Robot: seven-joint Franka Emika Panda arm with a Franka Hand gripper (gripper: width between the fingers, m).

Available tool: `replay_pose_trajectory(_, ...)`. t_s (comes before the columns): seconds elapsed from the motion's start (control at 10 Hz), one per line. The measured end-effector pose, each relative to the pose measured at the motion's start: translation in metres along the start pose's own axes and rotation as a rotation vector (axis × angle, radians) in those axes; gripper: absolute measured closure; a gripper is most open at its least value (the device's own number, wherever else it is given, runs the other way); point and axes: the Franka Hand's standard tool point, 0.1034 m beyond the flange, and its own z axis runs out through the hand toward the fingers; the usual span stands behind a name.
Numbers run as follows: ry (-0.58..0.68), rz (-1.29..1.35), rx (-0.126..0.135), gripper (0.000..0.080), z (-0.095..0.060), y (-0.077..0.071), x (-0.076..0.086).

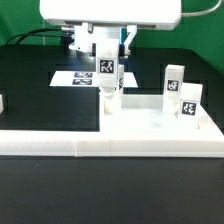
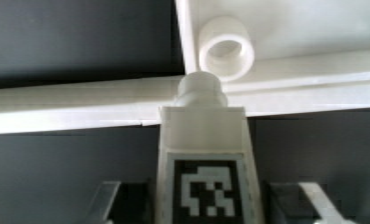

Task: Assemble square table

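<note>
My gripper is shut on a short white leg and holds it upright by its tagged upper part. The leg's lower end is at the corner of the square table's white slab on the exterior view's left. In the wrist view the leg runs out from between my fingers, and its rounded tip sits just beside a round hole in the slab. I cannot tell whether the tip touches the slab. Two more tagged legs stand upright on the slab toward the exterior view's right.
A long low white wall runs along the front of the slab; in the wrist view it is the white band. The marker board lies flat on the black table behind the leg. A small white piece shows at the exterior view's left edge.
</note>
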Motion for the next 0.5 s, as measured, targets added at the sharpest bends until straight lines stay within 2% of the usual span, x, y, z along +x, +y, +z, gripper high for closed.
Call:
replay_pose_trajectory(0.2,-0.013,-0.010,-0.004,0.0509,0.009,-0.004,-0.006)
replay_pose_trajectory(0.5,-0.016,-0.017,-0.008,0.0509,0.015,-0.005,-0.008)
